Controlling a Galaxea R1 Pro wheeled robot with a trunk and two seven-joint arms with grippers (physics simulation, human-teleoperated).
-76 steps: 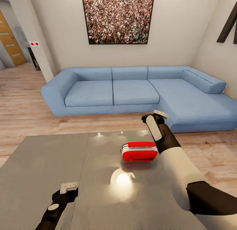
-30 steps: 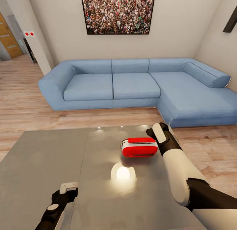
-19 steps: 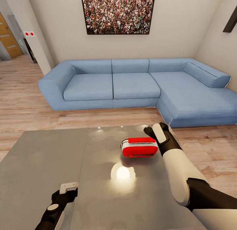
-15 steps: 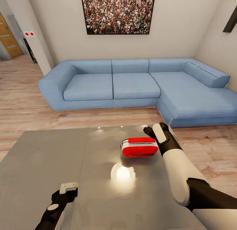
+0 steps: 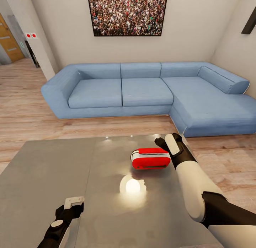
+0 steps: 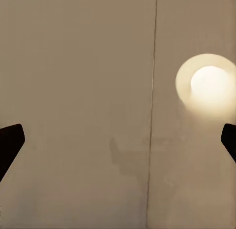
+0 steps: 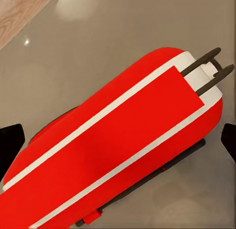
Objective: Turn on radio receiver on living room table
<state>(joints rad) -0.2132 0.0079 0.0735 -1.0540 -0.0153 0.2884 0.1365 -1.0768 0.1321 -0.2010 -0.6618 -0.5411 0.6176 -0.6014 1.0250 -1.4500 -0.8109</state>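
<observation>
Head view first. I have the radio receiver (image 5: 150, 158) lying on the table (image 5: 42, 177), toward the sofa-side edge, with the bright lamp reflection (image 5: 132, 186) just on my side of it. Over the last couple of seconds my right gripper (image 5: 168, 144) has dropped from well above the radio to just beside its right end, and in the last half second it has edged a touch closer. The radio itself has not shifted, so I judge nothing has been pressed yet; I am lined up for the touch. The left gripper (image 5: 73, 201) has stayed parked near my edge of the table, far from the radio. The blue sofa (image 5: 142, 95) and the crowd photo (image 5: 128, 13) beyond the radio confirm the living room. From here I cannot tell whether the right fingers touch the radio's end, and the dial face is not visible.

Left wrist view: both dark fingertips (image 6: 10, 145) sit at the frame's edges, spread wide with nothing between them but bare tabletop and the lamp glare.

Right wrist view: the radio's red top with white trim lies directly under the claw, two thick dark parallel bars sticking out at one end. The fingertips (image 7: 9, 143) are spread wide either side, gripping nothing. How high I hover above it is hard to judge, and one end of the radio is cut off.
</observation>
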